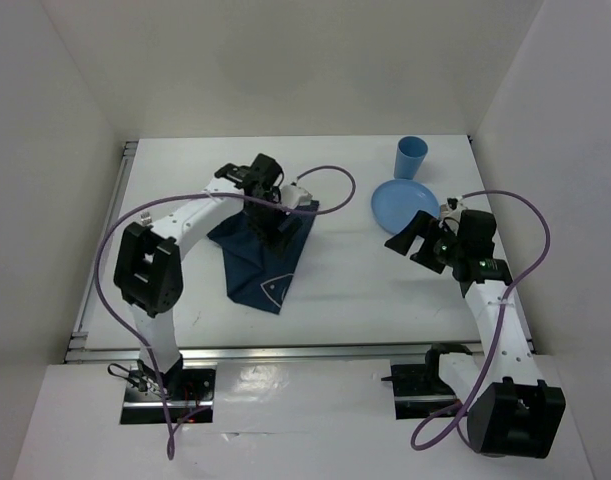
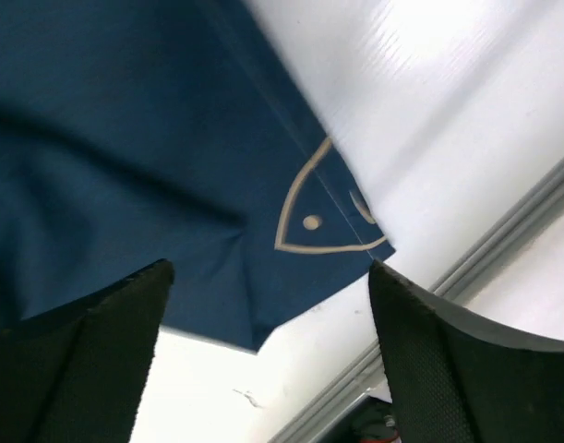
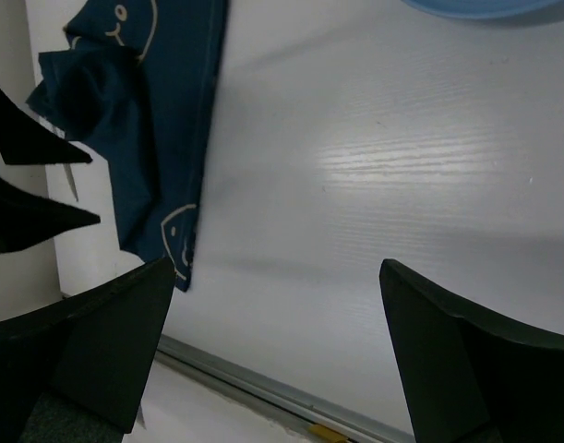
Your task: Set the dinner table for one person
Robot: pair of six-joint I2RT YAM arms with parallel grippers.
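**Placemat lies under the left jaws, and the plate is nearer the right**

The left jaws stand wide. Their two dark pads (image 2: 88, 360) sit at the lower corners of the left wrist view with nothing between them. Directly beneath and beyond them is the navy placemat (image 2: 125, 138), rumpled rather than flat. Its fish-outline corner reaches toward the lower right of that view and stops short of the metal rail (image 2: 503, 231).

In the top view these jaws hang over the upper end of the cloth, left of centre. The cloth's long axis runs from there down and slightly left, toward the bottom of the frame. White worktop (image 1: 355, 290) shows on every side of it.

The right jaws are also wide and hold nothing, their pads (image 3: 97, 341) framing bare worktop. In the top view they sit right of centre, just below and left of the blue plate (image 1: 395, 200). The blue cup (image 1: 410, 157) stands upright just beyond the plate, in the upper right. The placemat is well apart from this arm, off to the left.

My judgement is that straightening the cloth comes first, and the left arm is plainly the nearer one for it. It should grip an edge or corner, not the bunched middle. The plate and cup fall to the right arm.
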